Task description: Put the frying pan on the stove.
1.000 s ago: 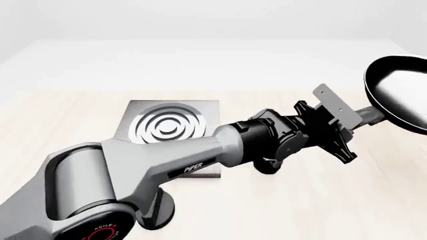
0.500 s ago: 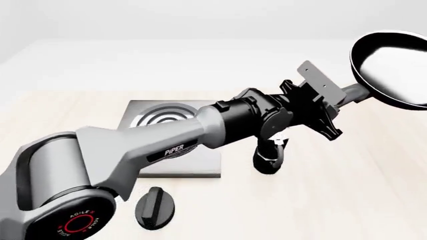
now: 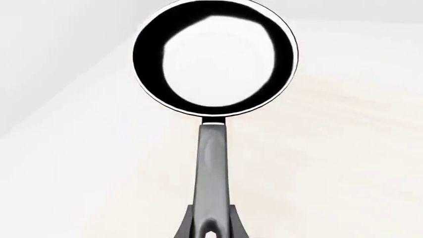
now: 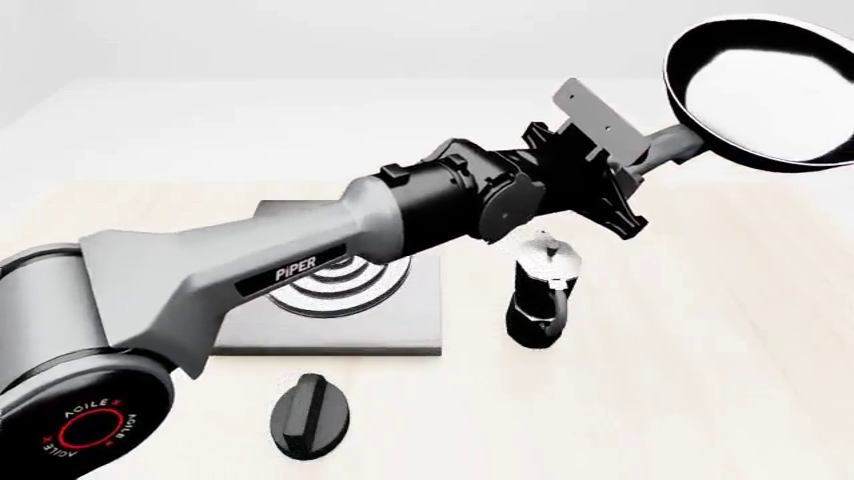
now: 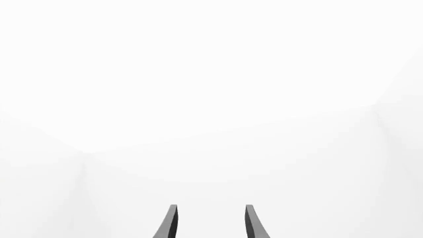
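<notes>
So the left gripper (image 4: 638, 160) has the frying pan (image 4: 767, 95) clamped by the far end of its long handle, and it's holding the whole thing up in the air, off to the right side of the tabletop (image 4: 694, 400). In the left wrist view you can see the fingers (image 3: 233, 222) pinched in on either side of the handle near the loop hole, with the pan (image 3: 215, 57) sticking straight out ahead, inside facing up.

Grabbing it that far back makes sense to me: the bowl stays clear of the gripper, so it can be laid flat without the fingers getting in the way.

The stove (image 4: 334, 310) is down on the left, partly hidden under the arm, so the pan is well apart from it. The height looks deliberate too, since a moka pot (image 4: 541, 290) stands right between pan and stove, just beside the slab. Swinging low would probably clip it. There's also a small black knob thing (image 4: 311, 417) near the front, out of the way.

The right gripper (image 5: 210, 223) just sits parted with nothing between its fingers, pointing at blank white.
</notes>
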Robot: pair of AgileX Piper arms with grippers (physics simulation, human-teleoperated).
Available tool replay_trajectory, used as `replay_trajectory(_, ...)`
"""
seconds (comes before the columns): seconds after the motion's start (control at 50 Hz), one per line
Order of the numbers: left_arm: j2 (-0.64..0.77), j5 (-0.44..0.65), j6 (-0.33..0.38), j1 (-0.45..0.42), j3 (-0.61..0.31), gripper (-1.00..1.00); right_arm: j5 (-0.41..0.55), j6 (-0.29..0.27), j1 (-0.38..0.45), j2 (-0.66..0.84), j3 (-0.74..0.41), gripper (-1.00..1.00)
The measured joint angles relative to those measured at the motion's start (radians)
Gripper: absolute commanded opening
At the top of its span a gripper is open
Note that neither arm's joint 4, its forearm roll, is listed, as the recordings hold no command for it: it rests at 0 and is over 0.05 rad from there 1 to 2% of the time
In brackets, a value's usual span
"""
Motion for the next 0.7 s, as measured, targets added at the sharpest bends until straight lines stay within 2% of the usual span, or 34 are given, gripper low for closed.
replay_trajectory(0.7, -0.188, -0.108, -0.007, 0.111, 0.239, -1.00, 0.082, 0.012, -0.028, 0.015, -0.086, 1.00)
